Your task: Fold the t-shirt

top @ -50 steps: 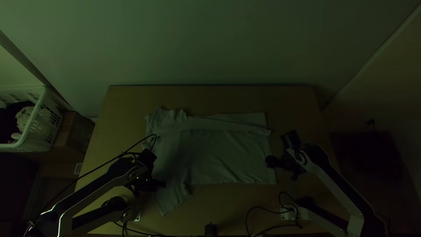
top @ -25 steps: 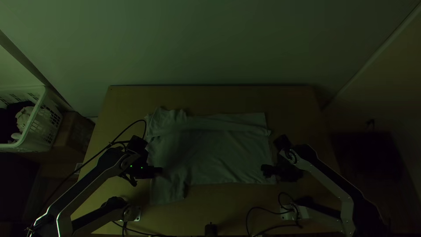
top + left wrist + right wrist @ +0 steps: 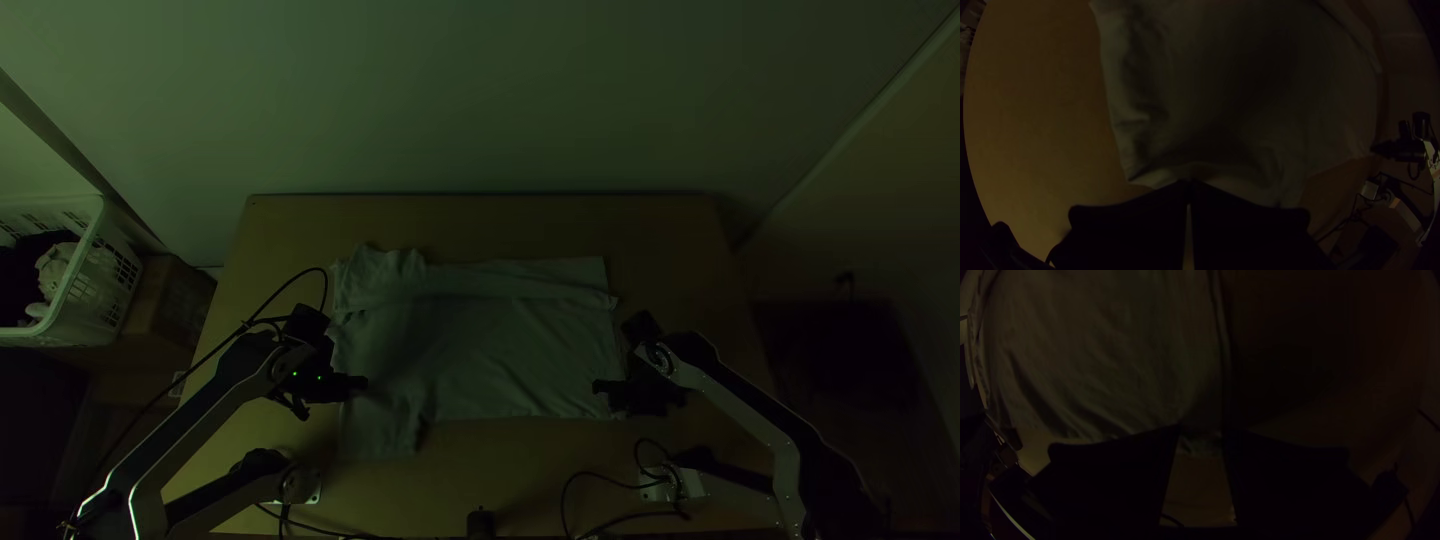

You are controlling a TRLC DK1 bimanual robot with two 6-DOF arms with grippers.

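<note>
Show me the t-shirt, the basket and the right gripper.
T-shirt [image 3: 490,350], top view, middle of the body.
Basket [image 3: 100,292], top view, slotted side wall.
Right gripper [image 3: 1201,434], right wrist view, between the fingertips.

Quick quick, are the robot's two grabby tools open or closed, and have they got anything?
Left tool: closed, pinching the t-shirt by its edge.
Right tool: open, at a corner of the t-shirt.
</note>
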